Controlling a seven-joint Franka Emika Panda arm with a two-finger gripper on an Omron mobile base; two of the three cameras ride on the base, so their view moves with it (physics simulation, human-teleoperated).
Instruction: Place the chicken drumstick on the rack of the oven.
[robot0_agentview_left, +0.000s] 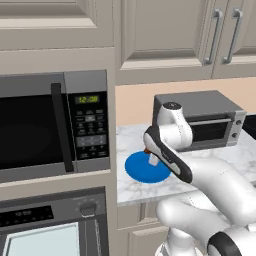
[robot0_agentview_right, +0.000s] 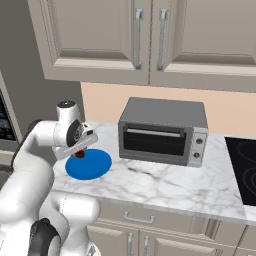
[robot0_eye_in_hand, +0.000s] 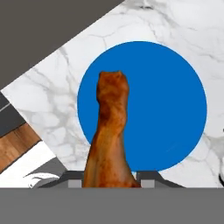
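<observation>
Gripper (robot0_eye_in_hand: 108, 183) is clamped on chicken drumstick (robot0_eye_in_hand: 109, 135), thick end between the 2 jaws, thin bone end sticking out ahead of them. Past the jaws lies blue plate (robot0_eye_in_hand: 170, 100) on marble counter (robot0_eye_in_hand: 57, 109), drumstick lifted clear of it in right base view. Oven (robot0_agentview_left: 50, 225) sits low, well off to the jaws' left, under microwave (robot0_agentview_left: 50, 125); toaster oven (robot0_agentview_right: 165, 131) stands to their right.

— White glossy arm (robot0_agentview_left: 220, 185), thick rounded links, dark bands at the joints?

— Yes. Round white cap with a grey disc on top (robot0_agentview_right: 65, 105). Black stripe along the wrist link. Dark ring at the lowest joint (robot0_agentview_right: 45, 235).
</observation>
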